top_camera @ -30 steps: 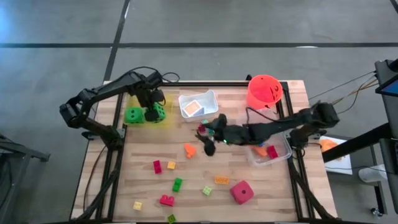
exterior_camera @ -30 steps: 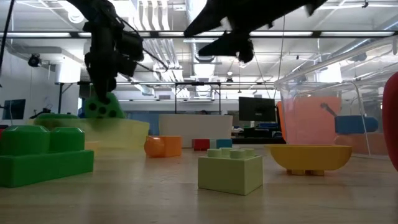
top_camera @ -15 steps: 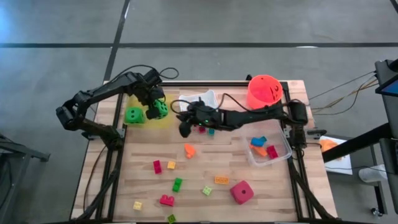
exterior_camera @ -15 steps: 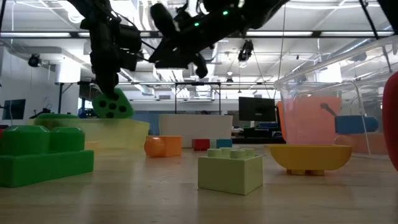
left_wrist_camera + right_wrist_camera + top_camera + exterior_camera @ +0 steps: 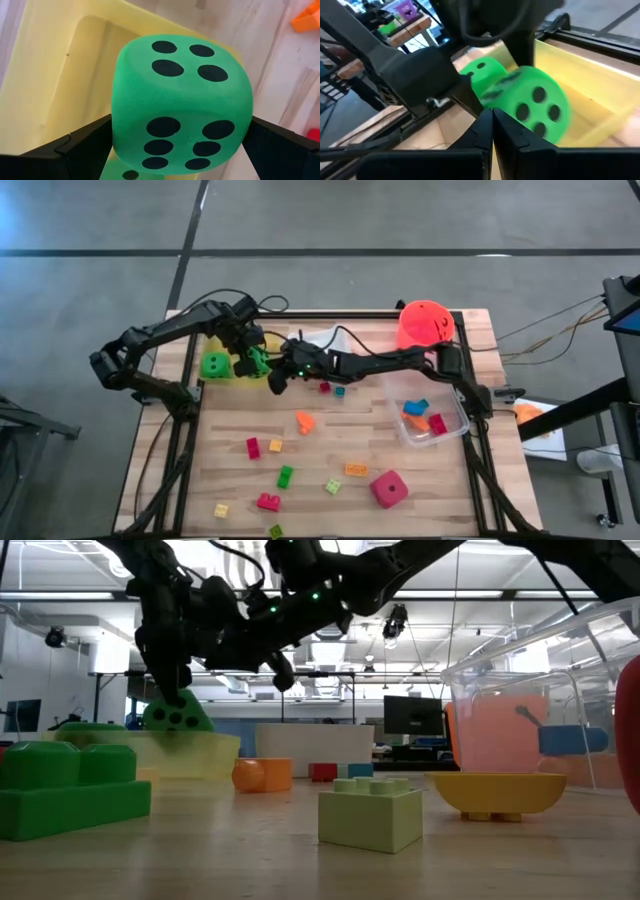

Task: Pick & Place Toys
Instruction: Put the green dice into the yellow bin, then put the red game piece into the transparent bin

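My left gripper [image 5: 252,354] is wide open around a green dotted die [image 5: 180,85] over the yellow tray [image 5: 222,340] at the table's far left. A second green die [image 5: 215,365] lies in that tray. My right gripper [image 5: 492,120], shut and holding nothing, reaches across from the table's right and points at the held die [image 5: 535,107], close beside it [image 5: 274,377]. Small coloured bricks [image 5: 305,420] and a pink-red die [image 5: 390,488] lie scattered on the near half of the table. My left gripper spans the green die across two opposite faces [image 5: 117,135], one finger [image 5: 80,145] on each side. The fingers come from above, pointing down. The die hangs tilted, its lower part about level with the tray's rim [image 5: 190,745]. My right gripper's shut tips stand close to the die; I cannot tell whether they touch it.
A white tray [image 5: 335,335], partly under the right arm, stands beside the yellow one. An orange-red bucket [image 5: 425,325] is at the far right. A clear tray [image 5: 455,420] with a few bricks sits at the right edge. Two small bricks [image 5: 331,389] lie under the right arm.
My right gripper has swept from beside the clear tray toward the table's left and far edge, up to the yellow tray and the held die, and its fingers have shut on the way. The left gripper has kept the die over the tray.
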Tool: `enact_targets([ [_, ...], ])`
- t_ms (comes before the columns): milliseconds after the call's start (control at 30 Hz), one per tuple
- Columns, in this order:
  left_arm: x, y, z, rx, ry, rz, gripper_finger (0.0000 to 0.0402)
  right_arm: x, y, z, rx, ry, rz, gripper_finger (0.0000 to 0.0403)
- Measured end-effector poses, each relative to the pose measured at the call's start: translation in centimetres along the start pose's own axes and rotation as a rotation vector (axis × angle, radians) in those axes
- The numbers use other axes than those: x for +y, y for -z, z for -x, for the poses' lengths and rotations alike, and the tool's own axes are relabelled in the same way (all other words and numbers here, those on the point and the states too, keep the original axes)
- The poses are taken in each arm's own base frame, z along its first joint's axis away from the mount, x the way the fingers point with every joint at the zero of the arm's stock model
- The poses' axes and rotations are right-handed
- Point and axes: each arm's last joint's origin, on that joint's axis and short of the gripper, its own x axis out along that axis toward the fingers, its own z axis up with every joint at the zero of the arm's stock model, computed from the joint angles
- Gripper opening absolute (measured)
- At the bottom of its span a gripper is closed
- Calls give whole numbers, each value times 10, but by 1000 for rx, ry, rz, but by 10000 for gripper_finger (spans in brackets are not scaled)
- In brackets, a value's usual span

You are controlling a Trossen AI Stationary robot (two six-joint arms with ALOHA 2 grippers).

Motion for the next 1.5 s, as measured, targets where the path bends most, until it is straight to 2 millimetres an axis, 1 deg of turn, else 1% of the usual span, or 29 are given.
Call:
enact_targets([
  [133,-1,-2,0,-23,23,-9,400,0,-3,-11,10,-46,-6,8],
  [367,-1,-2,0,-25,26,-21,400,-10,-2,-29,56,-24,-12,8],
  [500,-1,-2,0,-27,23,-24,400,-15,2,-36,83,-23,-24,8],
  [900,-1,-2,0,-36,24,-23,400,-11,-6,-36,79,-32,-6,8],
  [1267,-2,-1,-3,-29,37,-22,400,-25,8,-37,151,27,-35,8],
  [1500,-2,-1,-3,-29,40,-8,400,-22,4,-37,134,13,-25,8],
])
